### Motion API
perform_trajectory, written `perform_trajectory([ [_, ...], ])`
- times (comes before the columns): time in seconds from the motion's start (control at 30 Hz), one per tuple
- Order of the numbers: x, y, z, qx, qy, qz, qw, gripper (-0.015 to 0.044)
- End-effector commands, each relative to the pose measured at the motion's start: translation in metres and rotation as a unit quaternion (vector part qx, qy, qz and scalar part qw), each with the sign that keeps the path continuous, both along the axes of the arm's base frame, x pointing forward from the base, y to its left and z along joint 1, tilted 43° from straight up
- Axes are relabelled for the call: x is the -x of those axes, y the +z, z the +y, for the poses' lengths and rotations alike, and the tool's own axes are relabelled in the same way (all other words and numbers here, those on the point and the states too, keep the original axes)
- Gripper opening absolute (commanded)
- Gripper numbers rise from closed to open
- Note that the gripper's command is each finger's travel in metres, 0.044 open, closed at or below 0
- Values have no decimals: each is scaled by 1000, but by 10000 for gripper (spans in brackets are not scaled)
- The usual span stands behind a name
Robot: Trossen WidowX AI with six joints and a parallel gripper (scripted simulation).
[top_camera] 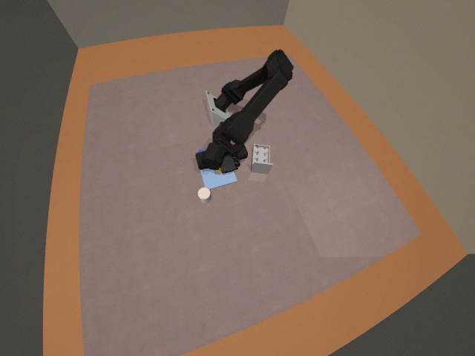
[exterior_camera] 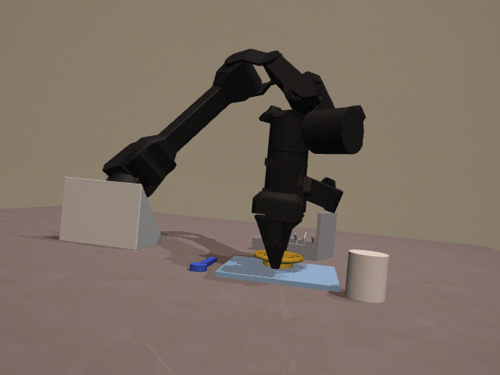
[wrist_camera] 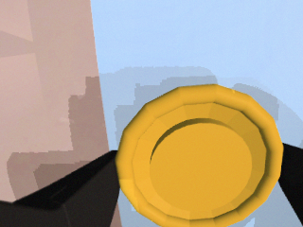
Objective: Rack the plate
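The yellow round plate (top_camera: pixel 219 170) (exterior_camera: pixel 298 258) (wrist_camera: pixel 201 165) lies flat on a light blue board. My gripper (exterior_camera: pixel 276 265) (wrist_camera: pixel 196 156) points straight down around it and is shut on it, one finger against each side of the rim. In the exterior view the near finger stands in front of the plate, its tip low by the board. In the top view the arm hides most of the plate. The grey dish rack (top_camera: pixel 262 167) (exterior_camera: pixel 326 236) stands beside the board, with short upright rails and a taller end wall. Its slots hold no plate.
The light blue board (top_camera: pixel 219 181) (exterior_camera: pixel 316 276) (wrist_camera: pixel 166 35) lies under the plate. A cream cylinder (top_camera: pixel 204 193) (exterior_camera: pixel 366 276) stands by the board's corner. A blue spoon-like piece (top_camera: pixel 200 151) (exterior_camera: pixel 198 266) lies off the board's other side. The arm's light base block (exterior_camera: pixel 100 213) is farther off.
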State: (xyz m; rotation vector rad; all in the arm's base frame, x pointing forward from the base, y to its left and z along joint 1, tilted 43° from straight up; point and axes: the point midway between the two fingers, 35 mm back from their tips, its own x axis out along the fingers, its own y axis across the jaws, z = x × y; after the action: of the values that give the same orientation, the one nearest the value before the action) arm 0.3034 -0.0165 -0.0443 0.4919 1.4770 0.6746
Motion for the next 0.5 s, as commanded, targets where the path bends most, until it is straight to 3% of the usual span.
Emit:
perform_trajectory([
  [0.0, 0, 0, 0, -2, -3, 1, 1000, 317],
  [0.03, 0, 0, 0, -2, -3, 1, 1000, 310],
  [0.4, -8, 26, -29, 2, -4, 1, 1000, 21],
  [0.47, -10, 32, -35, 2, -4, 1, 1000, 0],
])
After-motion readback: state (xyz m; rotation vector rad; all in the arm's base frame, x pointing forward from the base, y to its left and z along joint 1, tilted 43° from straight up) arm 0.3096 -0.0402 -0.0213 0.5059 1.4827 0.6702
